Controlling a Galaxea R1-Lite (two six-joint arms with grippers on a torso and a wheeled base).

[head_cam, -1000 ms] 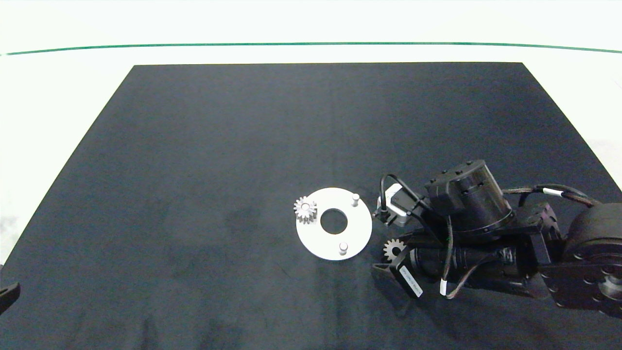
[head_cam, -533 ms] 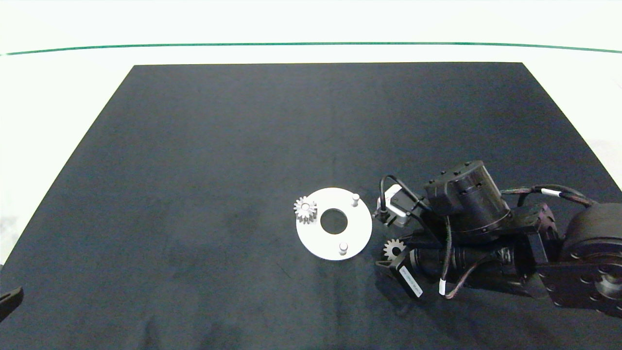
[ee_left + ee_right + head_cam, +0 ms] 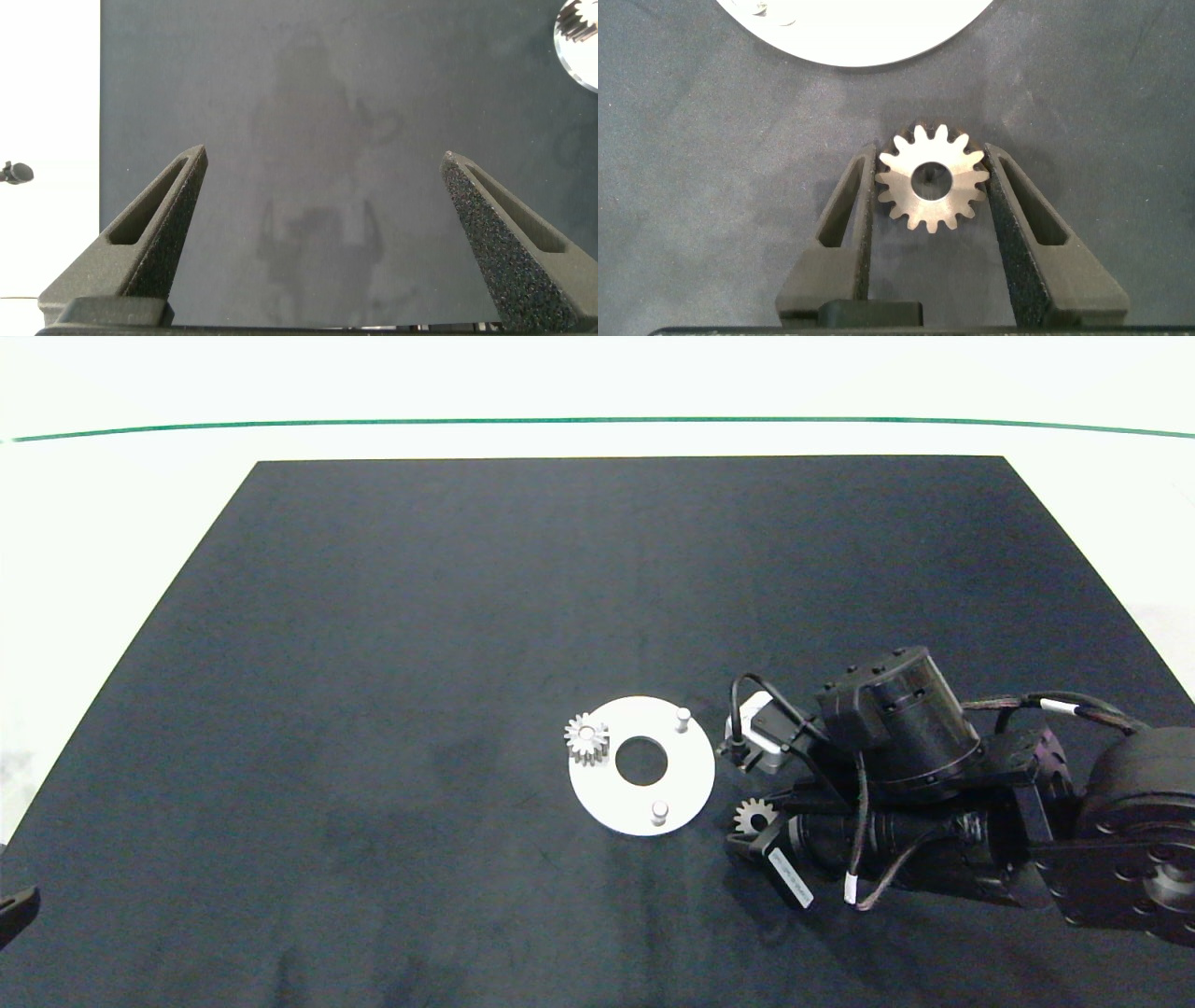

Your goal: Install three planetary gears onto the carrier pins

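A white disc [image 3: 616,798] lies on the black mat with its carrier pins upright. One planetary gear [image 3: 586,738] sits on the left pin. The far-right pin [image 3: 683,718] and the near pin [image 3: 660,812] are bare. A second planetary gear [image 3: 752,817] lies flat on the mat just right of the disc. My right gripper [image 3: 929,161] is shut on this gear [image 3: 931,179], both fingers touching its teeth. The disc's edge [image 3: 850,37] lies just past the fingertips. My left gripper [image 3: 322,154] stands open over bare mat at the table's near left corner.
The black mat [image 3: 420,616] covers most of the white table. A green line [image 3: 597,421] runs along the far side. My right arm's bulky wrist [image 3: 896,719] hangs over the mat right of the disc.
The right gripper has closed further, and the gear between its fingers has barely moved. The disc and the mounted gear have not moved.
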